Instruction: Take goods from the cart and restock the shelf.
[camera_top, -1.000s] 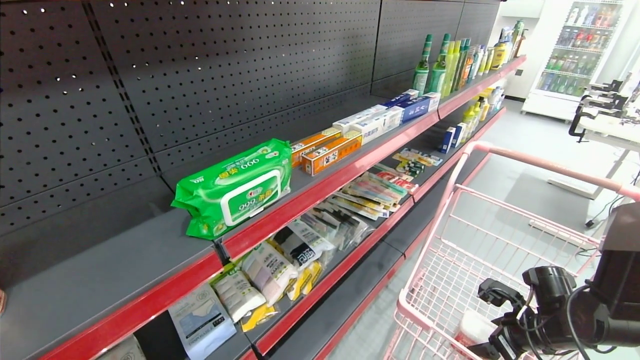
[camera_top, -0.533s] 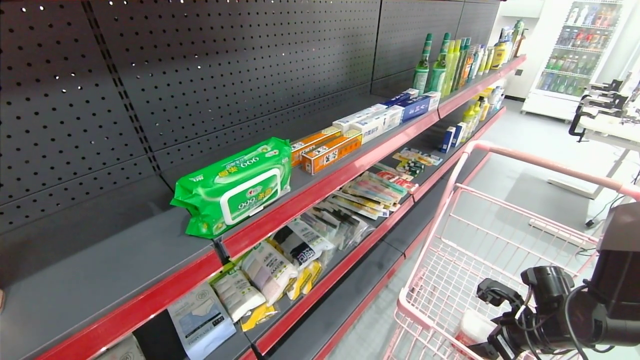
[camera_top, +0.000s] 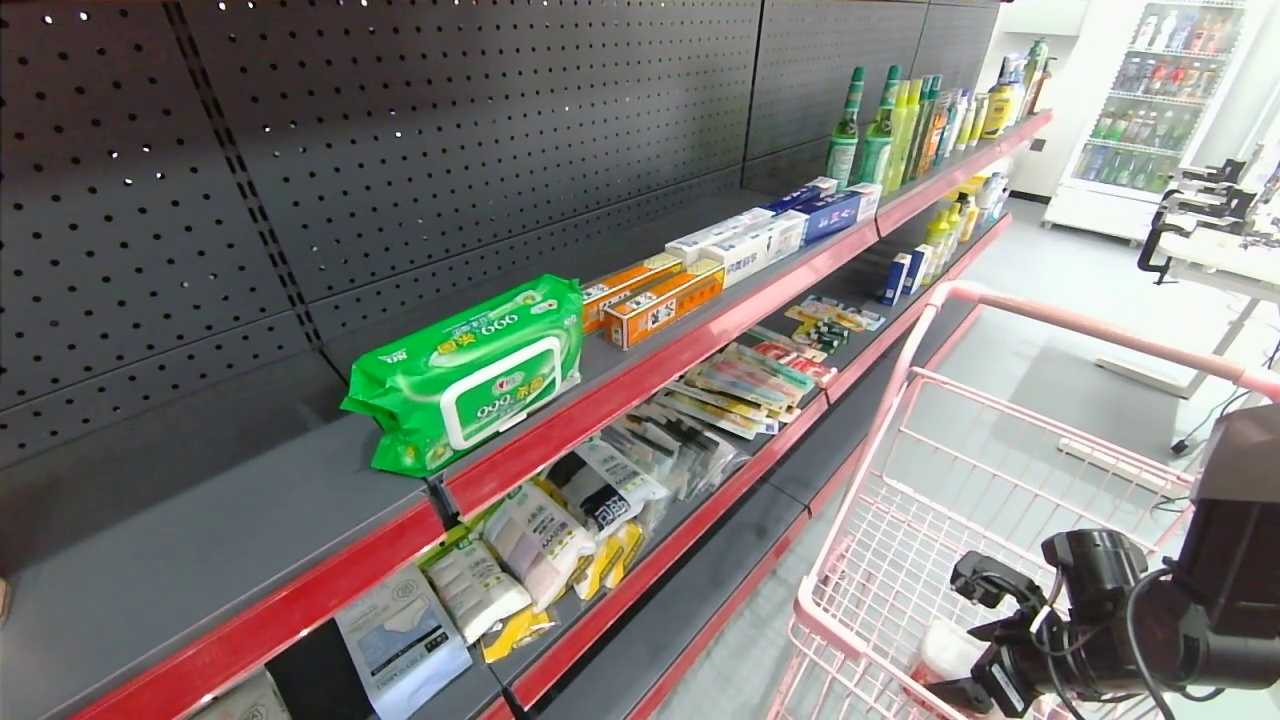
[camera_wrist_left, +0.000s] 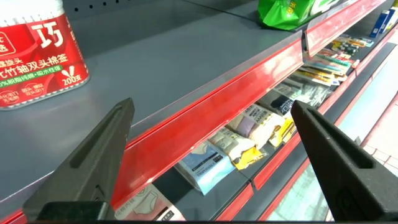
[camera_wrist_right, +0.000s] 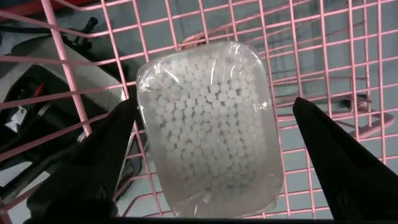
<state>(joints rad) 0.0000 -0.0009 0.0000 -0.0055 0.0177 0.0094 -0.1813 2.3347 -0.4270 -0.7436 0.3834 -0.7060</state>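
Restocking looks to be at the pick-up stage. Biggest is the shelf (camera_top: 250, 510), whose grey top board runs just ahead of the left claw (camera_wrist_left: 211, 102). That claw hangs wide open and empty, probably parked clear of the work. The pink cart (camera_top: 1050, 325) stands beside the shelf, with the right claw (camera_wrist_right: 211, 102) low inside its basket. A green pack of wipes (camera_top: 470, 370) lies on the top board, well beyond the left claw. Directly under the right claw, on the cart's wire floor, lies a clear pack of cotton swabs (camera_wrist_right: 208, 162). The fingers spread wide on either side of it without touching, apparently lined up to close on its flanks. A red-and-white tub (camera_wrist_left: 37, 50) stands upright on the board near the left claw.
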